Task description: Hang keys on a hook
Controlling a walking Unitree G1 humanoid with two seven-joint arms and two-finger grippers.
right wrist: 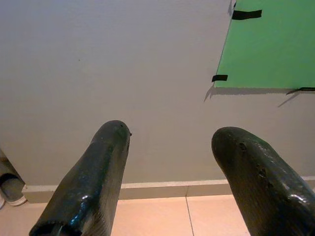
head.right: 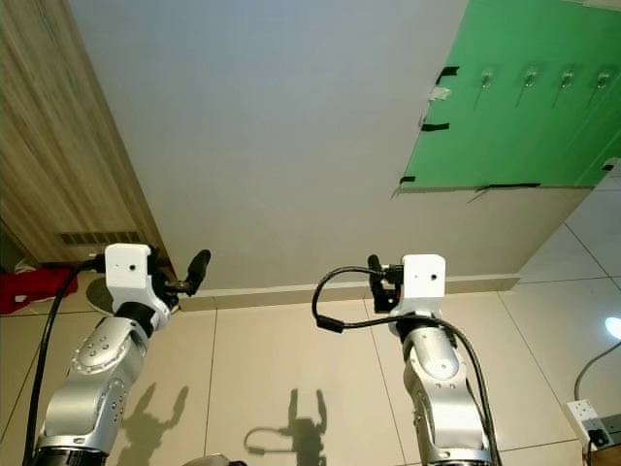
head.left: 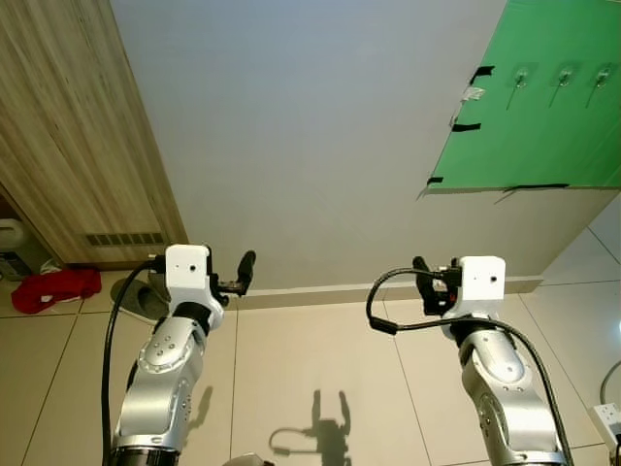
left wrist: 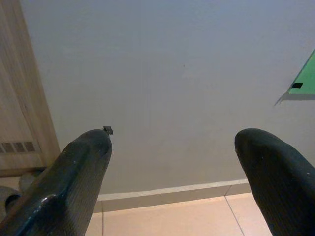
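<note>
A green board is taped to the white wall at the upper right, with several small clear hooks in a row near its top. No keys can be seen. My left gripper is raised in front of the wall, low and left of centre, and its fingers stand open with nothing between them. My right gripper is raised at the same height, below and left of the board. Its fingers are also apart and hold nothing.
A wooden cabinet runs along the left. At its foot lie a red cloth and grey slippers. A white power strip sits on the tiled floor at the right. A baseboard lines the wall.
</note>
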